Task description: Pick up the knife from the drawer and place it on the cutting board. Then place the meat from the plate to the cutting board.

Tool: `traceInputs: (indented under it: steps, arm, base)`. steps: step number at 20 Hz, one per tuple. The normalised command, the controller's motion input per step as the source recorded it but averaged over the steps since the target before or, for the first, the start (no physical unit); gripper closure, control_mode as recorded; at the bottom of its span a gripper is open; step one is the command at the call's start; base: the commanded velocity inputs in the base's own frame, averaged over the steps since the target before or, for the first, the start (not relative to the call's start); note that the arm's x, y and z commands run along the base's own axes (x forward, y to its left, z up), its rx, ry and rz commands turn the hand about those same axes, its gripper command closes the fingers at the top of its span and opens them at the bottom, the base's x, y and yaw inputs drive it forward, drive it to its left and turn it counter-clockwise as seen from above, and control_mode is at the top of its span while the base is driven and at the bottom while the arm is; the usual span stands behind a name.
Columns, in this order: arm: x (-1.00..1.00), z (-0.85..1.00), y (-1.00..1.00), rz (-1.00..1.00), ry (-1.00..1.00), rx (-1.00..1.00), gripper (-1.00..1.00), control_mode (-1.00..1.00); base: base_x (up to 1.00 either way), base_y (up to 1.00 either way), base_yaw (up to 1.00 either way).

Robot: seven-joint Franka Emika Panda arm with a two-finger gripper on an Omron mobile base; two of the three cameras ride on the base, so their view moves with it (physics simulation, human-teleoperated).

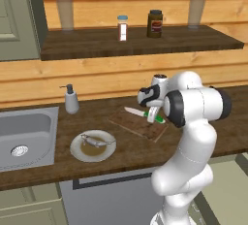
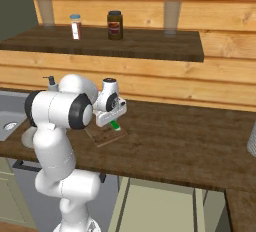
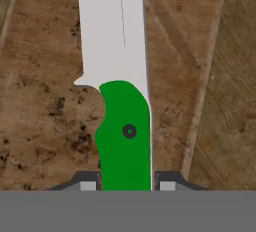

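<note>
Holding the knife by its green handle, my gripper is clamped on it, one finger on each side of the handle. In the hand view the pale blade points away from my fingers, and the brown stained wood of the cutting board lies directly under the knife. If the knife touches the board already, I cannot tell.

In the left base view my gripper is over the cutting board, and the knife lies across the board with the blade pointing to the left of my hand. In the right base view I see the gripper with a bit of the green handle of the knife under it, above the board.

To the left of my gripper and nearer to my base, the plate rests on the counter, well apart from the board. The meat lies on the plate's brown centre. Further left are the sink and a soap bottle. Above my gripper, two jars stand on a shelf.
</note>
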Motion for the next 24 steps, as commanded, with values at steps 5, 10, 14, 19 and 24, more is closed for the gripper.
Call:
traceInputs:
  steps: [5,10,14,19,24]
  arm:
    - [0.17,-0.12,0.17,0.01,0.00,0.00,1.00,-1.00]
    - [0.00,-0.36,0.01,0.00,0.00,0.00,1.00,-1.00]
    - [0.00,-0.07,0.01,0.00,0.00,0.00,1.00,-1.00]
    - [0.01,0.00,0.12,0.00,0.00,0.00,-1.00,-1.00]
    - [0.01,0.04,0.08,0.00,0.00,-0.01,-1.00,-1.00]
  base:
    - [0.00,0.00,0.00]
    - [0.00,0.00,0.00]
    - [0.00,0.00,0.00]
    - [0.00,0.00,0.00]
    - [0.00,0.00,0.00]
